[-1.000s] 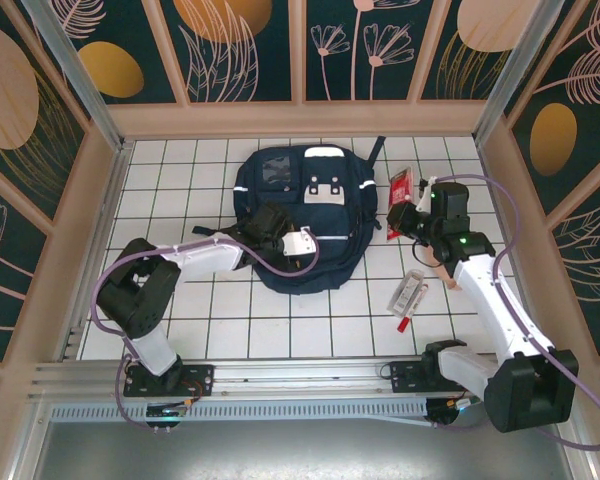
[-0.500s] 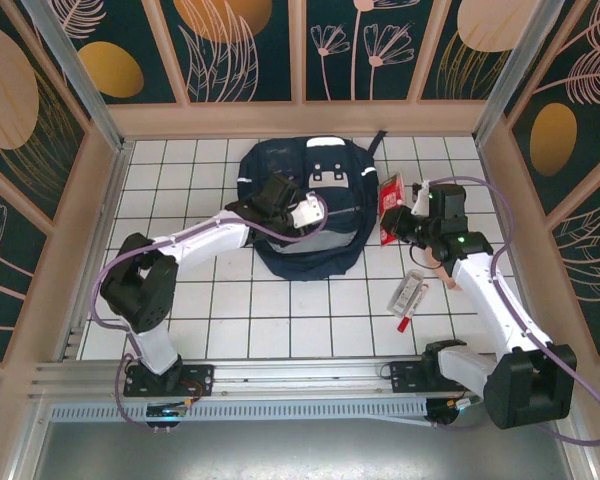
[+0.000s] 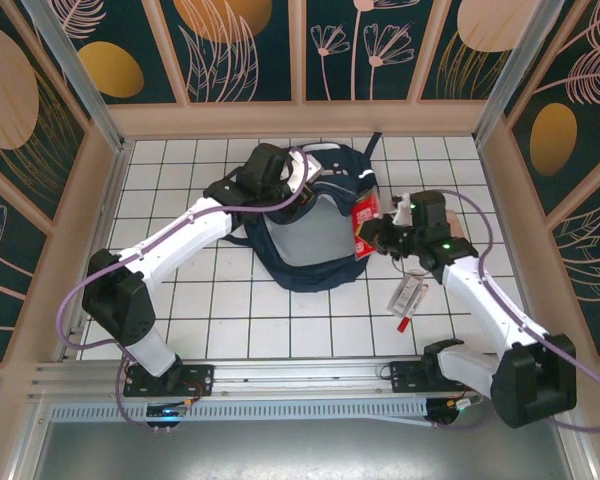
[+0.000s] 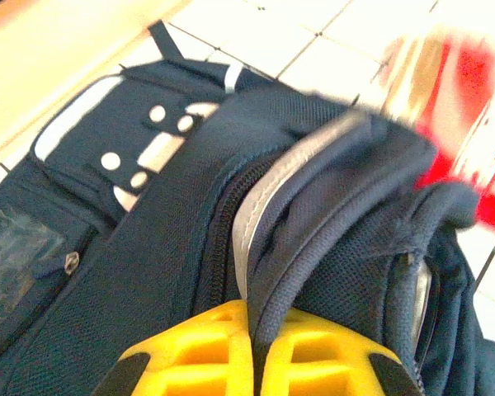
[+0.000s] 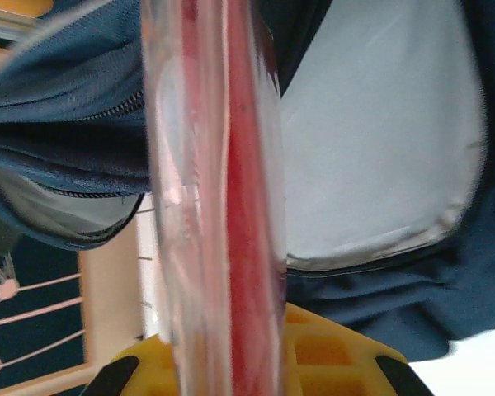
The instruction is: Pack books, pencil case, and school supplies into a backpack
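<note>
Navy backpack (image 3: 300, 270) fabric is limp; left pincer (image 4: 254, 351), clamped on its zip rim, lifts it. Right pincer (image 3: 378, 235) is clamped on red booklet (image 3: 363, 218), judged thin, light and bendy; grip its edge.

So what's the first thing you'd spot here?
The big navy blue fabric backpack in the middle of the white tiled table grabs your eye. The left gripper pinches its top edge and holds it open, so the pale grey lining shows. At the bag's right side, the right gripper holds a small red booklet close to that opening.
</note>
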You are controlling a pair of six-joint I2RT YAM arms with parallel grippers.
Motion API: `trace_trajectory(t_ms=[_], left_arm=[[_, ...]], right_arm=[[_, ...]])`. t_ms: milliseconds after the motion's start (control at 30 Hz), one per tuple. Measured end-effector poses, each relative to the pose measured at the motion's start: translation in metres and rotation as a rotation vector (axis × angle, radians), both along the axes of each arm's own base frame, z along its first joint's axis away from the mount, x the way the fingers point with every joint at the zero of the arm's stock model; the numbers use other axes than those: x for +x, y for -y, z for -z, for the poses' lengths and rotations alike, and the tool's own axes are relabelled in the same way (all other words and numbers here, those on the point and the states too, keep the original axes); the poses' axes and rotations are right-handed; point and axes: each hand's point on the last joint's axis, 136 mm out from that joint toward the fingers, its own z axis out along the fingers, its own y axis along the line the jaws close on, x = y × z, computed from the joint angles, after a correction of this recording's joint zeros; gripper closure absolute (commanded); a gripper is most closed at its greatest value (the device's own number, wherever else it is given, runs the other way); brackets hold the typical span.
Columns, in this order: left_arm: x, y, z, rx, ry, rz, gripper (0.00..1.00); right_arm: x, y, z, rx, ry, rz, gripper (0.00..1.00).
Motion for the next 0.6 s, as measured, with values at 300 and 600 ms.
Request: trace_trajectory(t_ms=[300, 600], left_arm=[[0.020, -0.010, -0.013, -0.031, -0.051, -0.182, 1.00], [0.031, -0.004, -0.031, -0.113, -0.140, -0.285, 1.00]], right_arm=[[0.024, -0.041, 0.005, 0.096, -0.106, 0.087, 1.00], [0.039, -0.063, 0.001, 0.197, -0.084, 0.073, 1.00]])
